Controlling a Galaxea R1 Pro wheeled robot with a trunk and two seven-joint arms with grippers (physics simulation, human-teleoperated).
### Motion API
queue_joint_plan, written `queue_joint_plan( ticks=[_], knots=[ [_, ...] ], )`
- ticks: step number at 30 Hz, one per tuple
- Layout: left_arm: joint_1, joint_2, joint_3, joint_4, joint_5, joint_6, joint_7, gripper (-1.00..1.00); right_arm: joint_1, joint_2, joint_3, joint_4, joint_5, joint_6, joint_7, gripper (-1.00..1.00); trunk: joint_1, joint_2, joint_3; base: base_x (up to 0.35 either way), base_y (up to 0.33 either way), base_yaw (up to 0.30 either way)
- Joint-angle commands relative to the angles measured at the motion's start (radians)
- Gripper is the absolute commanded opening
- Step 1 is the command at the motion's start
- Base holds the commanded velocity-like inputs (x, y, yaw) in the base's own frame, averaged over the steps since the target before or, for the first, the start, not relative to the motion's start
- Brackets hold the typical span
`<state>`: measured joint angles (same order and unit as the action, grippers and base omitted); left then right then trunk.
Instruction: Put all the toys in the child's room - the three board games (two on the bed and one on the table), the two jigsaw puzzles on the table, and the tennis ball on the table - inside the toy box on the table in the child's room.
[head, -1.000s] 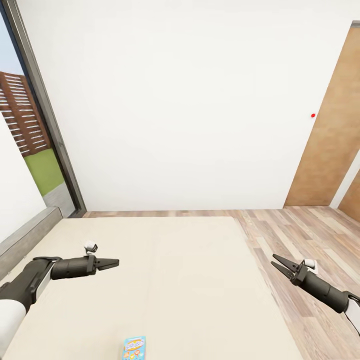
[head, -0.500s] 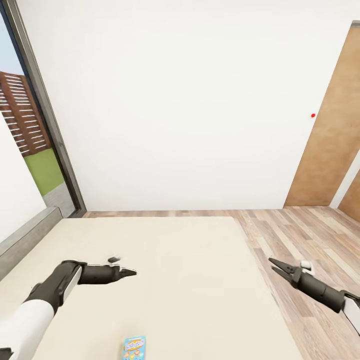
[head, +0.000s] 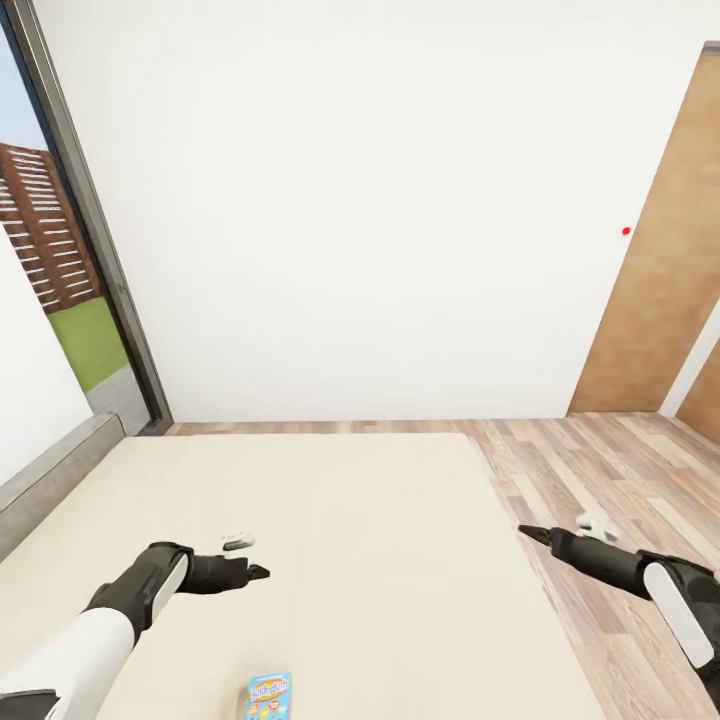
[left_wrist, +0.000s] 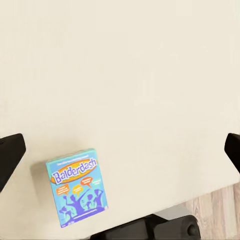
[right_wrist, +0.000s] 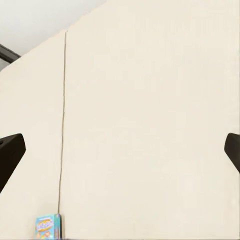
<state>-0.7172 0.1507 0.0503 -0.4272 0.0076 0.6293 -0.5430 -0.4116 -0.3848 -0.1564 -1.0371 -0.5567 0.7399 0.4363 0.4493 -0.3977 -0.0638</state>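
On the bed (head: 330, 520), a light blue game box (head: 269, 695) lies flat near the front edge, between the two arms and touched by neither. The left gripper (head: 255, 573) hovers over the mattress, its jaws spread wide and empty. The right gripper (head: 530, 534), at the bed's edge beside the wood floor (head: 620, 470), has its jaws wide apart too, holding nothing.

- Board game (head: 269, 695) lies flat on the bed (head: 350, 520), at your near edge.
- Left gripper (head: 262, 573) over the bed, beyond it.
- Right gripper (head: 524, 531) at the bed's right edge.
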Motion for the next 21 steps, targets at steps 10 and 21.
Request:
queue_joint_plan(
  ticks=[10, 21],
  knots=[
    [-0.001, -0.023, 0.003, 0.005, 0.002, -0.008, 0.128, 1.00, 0.000, 0.159, -0.001, -0.187, 0.032, 0.119, -0.346, 1.00, 0.001, -0.002, -0.002, 0.000, 0.000, 0.000],
    [-0.001, -0.030, 0.002, 0.005, 0.003, -0.009, 0.156, 1.00, 0.000, 0.189, -0.002, -0.301, 0.029, 0.177, -0.387, 1.00, 0.001, -0.002, -0.007, 0.000, 0.000, 0.000]
  ],
)
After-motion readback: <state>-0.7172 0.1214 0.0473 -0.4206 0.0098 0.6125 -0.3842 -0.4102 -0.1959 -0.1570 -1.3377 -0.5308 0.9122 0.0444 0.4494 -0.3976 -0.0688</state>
